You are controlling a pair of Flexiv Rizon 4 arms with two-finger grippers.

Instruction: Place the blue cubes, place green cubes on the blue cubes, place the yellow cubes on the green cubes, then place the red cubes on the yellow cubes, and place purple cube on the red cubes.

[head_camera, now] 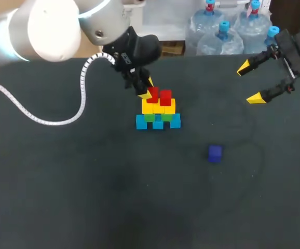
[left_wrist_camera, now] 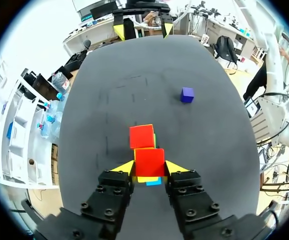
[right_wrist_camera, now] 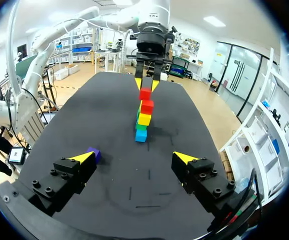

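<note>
A stack stands mid-table: blue cubes (head_camera: 141,122) at the bottom, green cubes (head_camera: 150,118) on them, then yellow cubes (head_camera: 168,106). One red cube (head_camera: 165,97) sits on top. My left gripper (head_camera: 146,92) is shut on a second red cube (left_wrist_camera: 149,161) right beside it, over the yellow layer. Whether this held cube rests on the yellow I cannot tell. The purple cube (head_camera: 215,153) lies alone on the table, to the front right of the stack. My right gripper (head_camera: 251,83) hangs open and empty at the far right, well away from the purple cube (right_wrist_camera: 94,154).
The dark table mat (head_camera: 87,187) spreads all around the stack. A white cable (head_camera: 82,93) loops down from my left arm over the table, left of the stack.
</note>
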